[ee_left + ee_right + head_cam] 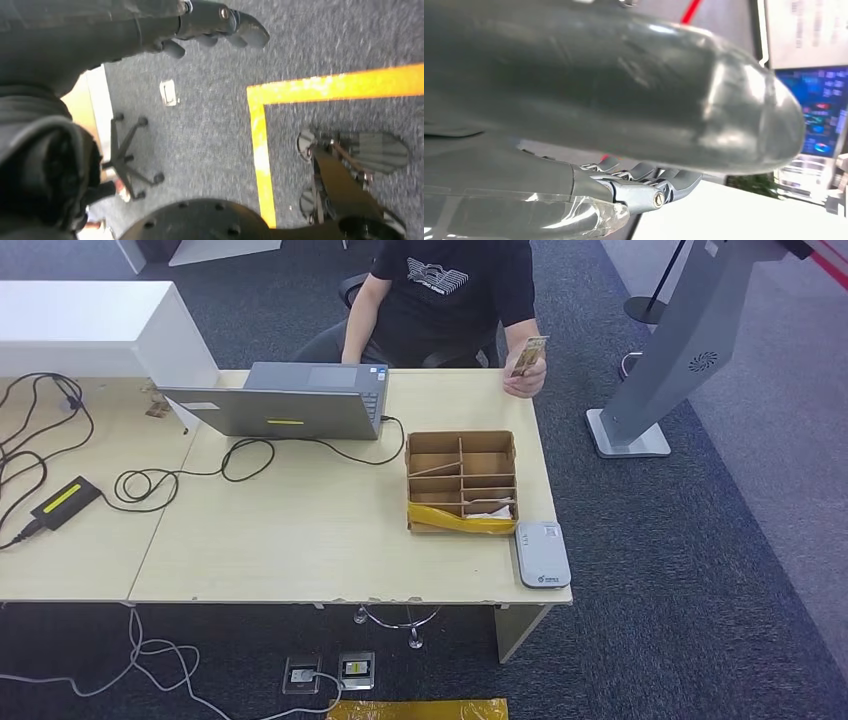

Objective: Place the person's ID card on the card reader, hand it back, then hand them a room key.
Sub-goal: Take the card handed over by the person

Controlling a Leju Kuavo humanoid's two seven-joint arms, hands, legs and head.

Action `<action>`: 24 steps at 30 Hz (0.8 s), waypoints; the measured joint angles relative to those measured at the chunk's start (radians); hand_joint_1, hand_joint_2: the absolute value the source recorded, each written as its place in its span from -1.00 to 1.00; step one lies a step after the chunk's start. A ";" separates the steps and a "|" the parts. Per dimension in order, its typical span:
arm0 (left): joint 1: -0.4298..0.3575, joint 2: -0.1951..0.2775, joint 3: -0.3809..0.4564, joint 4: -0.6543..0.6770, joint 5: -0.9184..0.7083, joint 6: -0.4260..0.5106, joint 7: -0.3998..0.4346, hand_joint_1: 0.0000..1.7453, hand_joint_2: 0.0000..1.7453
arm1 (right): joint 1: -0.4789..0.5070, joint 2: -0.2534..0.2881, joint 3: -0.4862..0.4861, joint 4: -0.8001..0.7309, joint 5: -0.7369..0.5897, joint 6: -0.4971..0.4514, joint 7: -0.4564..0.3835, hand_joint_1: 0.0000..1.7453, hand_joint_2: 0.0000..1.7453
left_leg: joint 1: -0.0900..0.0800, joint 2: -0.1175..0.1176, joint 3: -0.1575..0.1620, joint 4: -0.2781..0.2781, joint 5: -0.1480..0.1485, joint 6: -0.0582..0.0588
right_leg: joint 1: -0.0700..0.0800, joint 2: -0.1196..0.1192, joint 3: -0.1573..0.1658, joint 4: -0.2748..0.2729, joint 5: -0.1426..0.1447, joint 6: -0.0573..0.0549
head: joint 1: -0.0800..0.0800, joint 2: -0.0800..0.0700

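Hands first: the left hand (215,27) hangs low by the robot's side over grey carpet, fingers loosely apart with nothing in them; the right hand (644,187) is seen from so close behind its thumb that I honestly can't tell whether the fingers are apart or curled, though nothing seems to be held in it; neither hand is up at the desk (300,540) in the head view.

So this looks like the very start; the ID card (528,355) is well away from both hands, pinched upright in the person's hand (527,378) at the far right corner of the desk, offered toward the robot; the person sits behind the desk next to a laptop (290,400).

The reader (542,553) lies flat at the near right corner, touching or just beside the cardboard box (462,480) with its dividers; something white lies in one near compartment, maybe the room keys, too small to be sure.

My guess at the step: taking the card, not yet begun; next move calls for the right arm to come up and reach across past the reader and box to the far edge, fingers spread enough to pinch a thin card by its free end without bumping the person's fingers; then it's a short trip back to lay it flat on the reader.
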 joint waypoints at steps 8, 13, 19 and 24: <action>0.000 0.004 0.000 0.000 -0.002 -0.003 -0.004 -1.00 -1.00 | -0.053 -0.050 0.014 0.000 -0.003 0.008 -0.002 -1.00 -1.00 | 0.000 0.000 0.000 0.000 0.000 0.000 | 0.000 0.000 0.000 0.000 0.000 0.000 | 0.000 0.000; 0.000 0.004 0.000 0.000 -0.008 -0.007 -0.009 -1.00 -1.00 | -0.072 -0.057 0.020 0.000 -0.006 0.033 -0.017 -1.00 -1.00 | 0.000 0.000 0.001 0.000 0.000 0.000 | 0.000 0.000 0.001 0.000 0.000 0.000 | 0.000 0.000; 0.000 0.009 0.000 0.000 -0.032 -0.027 -0.045 -1.00 -1.00 | -0.167 -0.057 0.074 0.001 0.056 0.169 -0.083 -1.00 -1.00 | 0.001 0.000 0.000 0.000 0.000 0.000 | 0.001 0.000 0.001 0.000 0.000 0.000 | 0.000 0.000; -0.002 0.014 0.000 0.000 -0.033 -0.022 -0.052 -1.00 -1.00 | -0.224 -0.015 0.164 -0.006 0.136 0.340 -0.157 -1.00 -1.00 | 0.002 0.000 -0.003 -0.001 0.001 -0.001 | 0.003 0.000 0.002 0.001 0.000 0.000 | 0.000 0.000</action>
